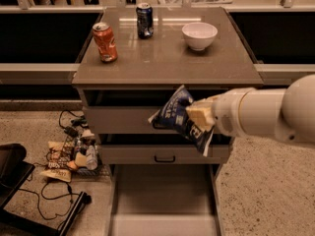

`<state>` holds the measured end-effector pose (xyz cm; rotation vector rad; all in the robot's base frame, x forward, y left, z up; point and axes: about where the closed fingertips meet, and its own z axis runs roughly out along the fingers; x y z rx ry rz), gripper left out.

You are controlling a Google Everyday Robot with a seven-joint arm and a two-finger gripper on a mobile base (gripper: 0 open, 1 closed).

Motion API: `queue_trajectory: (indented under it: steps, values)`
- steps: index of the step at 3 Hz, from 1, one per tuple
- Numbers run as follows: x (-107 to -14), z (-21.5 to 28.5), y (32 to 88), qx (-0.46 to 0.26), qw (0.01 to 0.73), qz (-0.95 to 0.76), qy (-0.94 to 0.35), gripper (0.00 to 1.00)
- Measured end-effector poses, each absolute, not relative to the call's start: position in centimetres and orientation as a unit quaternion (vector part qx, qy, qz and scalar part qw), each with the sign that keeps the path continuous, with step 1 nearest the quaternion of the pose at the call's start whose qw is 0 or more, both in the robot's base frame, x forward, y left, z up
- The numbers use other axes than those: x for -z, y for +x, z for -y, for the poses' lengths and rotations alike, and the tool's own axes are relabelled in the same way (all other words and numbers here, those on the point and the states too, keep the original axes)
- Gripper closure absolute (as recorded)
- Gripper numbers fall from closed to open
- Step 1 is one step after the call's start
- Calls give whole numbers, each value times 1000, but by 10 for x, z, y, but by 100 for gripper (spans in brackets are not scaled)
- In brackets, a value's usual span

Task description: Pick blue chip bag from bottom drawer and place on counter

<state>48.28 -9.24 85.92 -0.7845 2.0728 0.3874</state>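
My gripper (198,116) comes in from the right on a thick white arm and is shut on the blue chip bag (178,115). The bag hangs tilted in the air in front of the upper drawers, just below the counter's front edge. The bottom drawer (162,200) is pulled out below it and looks bare inside. The counter (167,58) is the glossy grey-brown top of the cabinet.
On the counter stand an orange soda can (105,42) at left, a dark blue soda can (144,20) at back and a white bowl (199,35) at right. Snack wrappers and cables (69,154) lie on the floor left of the cabinet. A black object (11,168) sits at far left.
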Motion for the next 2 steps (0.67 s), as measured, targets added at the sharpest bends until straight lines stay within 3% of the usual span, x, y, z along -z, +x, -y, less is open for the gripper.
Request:
queue_trajectory:
  steps: [2]
  values:
    - [-956, 112, 572, -139, 488, -811, -291, 100]
